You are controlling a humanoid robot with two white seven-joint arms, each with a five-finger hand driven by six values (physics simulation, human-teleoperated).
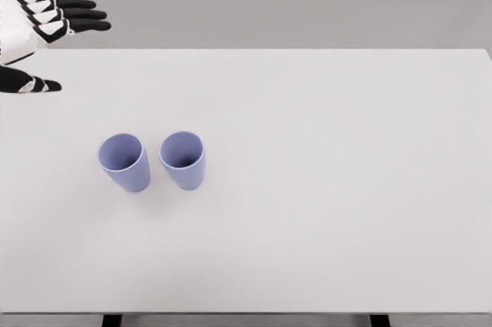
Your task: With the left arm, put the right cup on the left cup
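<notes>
1. Head view: left hand point(38, 31) at the far left, fingers spread, holding nothing; right cup point(183, 160) stands upright just beside left cup point(124, 162), apart.
2. Risk: reaching across may knock the left cup; little room for fingers between them.

Bright, even, diffuse light, with no single source apparent. Only faint, soft shadows under the two cups point(154, 161) on the white table point(323, 188). No glare. Slightly soft rendering throughout, edges a little smeared, no visible bending at the borders.
</notes>
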